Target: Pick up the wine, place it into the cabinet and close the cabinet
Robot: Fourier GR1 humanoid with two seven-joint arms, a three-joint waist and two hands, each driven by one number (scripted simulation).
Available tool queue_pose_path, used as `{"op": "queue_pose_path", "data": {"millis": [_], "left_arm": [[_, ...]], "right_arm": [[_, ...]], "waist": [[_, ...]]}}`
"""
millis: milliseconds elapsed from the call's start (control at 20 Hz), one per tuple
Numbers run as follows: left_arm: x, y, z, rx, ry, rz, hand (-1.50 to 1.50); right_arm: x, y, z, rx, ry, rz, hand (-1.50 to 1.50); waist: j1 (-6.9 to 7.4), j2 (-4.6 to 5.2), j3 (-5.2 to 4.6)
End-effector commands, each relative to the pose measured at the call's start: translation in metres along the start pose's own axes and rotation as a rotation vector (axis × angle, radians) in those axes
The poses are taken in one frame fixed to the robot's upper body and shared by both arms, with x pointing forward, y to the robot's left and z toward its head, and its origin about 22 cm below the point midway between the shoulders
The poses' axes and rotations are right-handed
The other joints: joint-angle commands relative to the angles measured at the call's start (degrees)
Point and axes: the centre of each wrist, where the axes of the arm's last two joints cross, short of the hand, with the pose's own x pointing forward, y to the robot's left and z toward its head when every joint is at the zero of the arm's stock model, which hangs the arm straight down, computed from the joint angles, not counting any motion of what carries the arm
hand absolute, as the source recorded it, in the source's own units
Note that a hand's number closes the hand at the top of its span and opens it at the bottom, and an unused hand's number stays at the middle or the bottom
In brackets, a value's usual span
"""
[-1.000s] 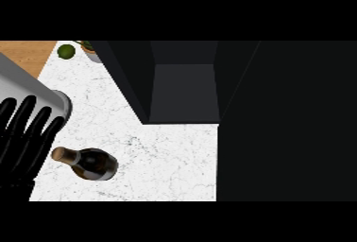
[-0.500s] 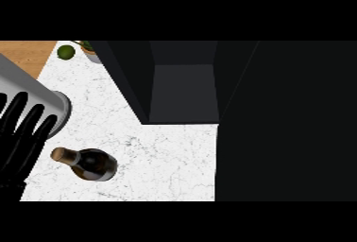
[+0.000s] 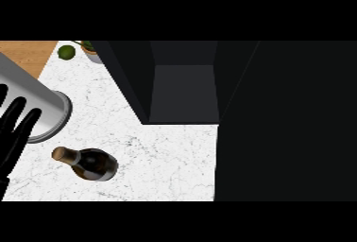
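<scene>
The wine bottle (image 3: 92, 164) is dark with a tan cork, and it stands on the white marble counter (image 3: 160, 156), seen from above. My left hand (image 3: 15, 137) shows at the left edge, its black fingers straight and spread, pointing up the view in front of a grey cylinder (image 3: 38, 106). The hand is open and holds nothing. It hangs left of the bottle, a short gap away. The dark cabinet (image 3: 185, 90) stands open at the top middle, its inside bare. My right hand is nowhere in view.
A green lime (image 3: 67, 52) and a potted plant (image 3: 90, 49) sit at the counter's far left corner. Beside them runs a wooden surface (image 3: 24, 54). A wide black mass (image 3: 286, 123) fills the right side.
My left hand has slid a little toward the left edge, so less of its fingers shows. The bottle and the cabinet have not moved.
</scene>
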Motion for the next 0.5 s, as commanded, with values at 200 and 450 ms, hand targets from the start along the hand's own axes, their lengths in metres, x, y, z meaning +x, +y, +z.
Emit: {"op": "queue_pose_path", "data": {"millis": [200, 450], "left_arm": [[0.014, 0.009, 0.027, 0.05, -0.113, -0.003, -1.5], [0.008, 0.022, 0.02, 0.069, -0.081, -0.05, -1.5]], "right_arm": [[0.052, 0.017, 0.034, 0.012, -0.115, -0.027, -1.5], [0.046, 0.009, 0.029, -0.011, -0.1, -0.042, -1.5]], "waist": [[-0.01, 0.1, -0.05], [0.19, 0.39, -0.04]]}}
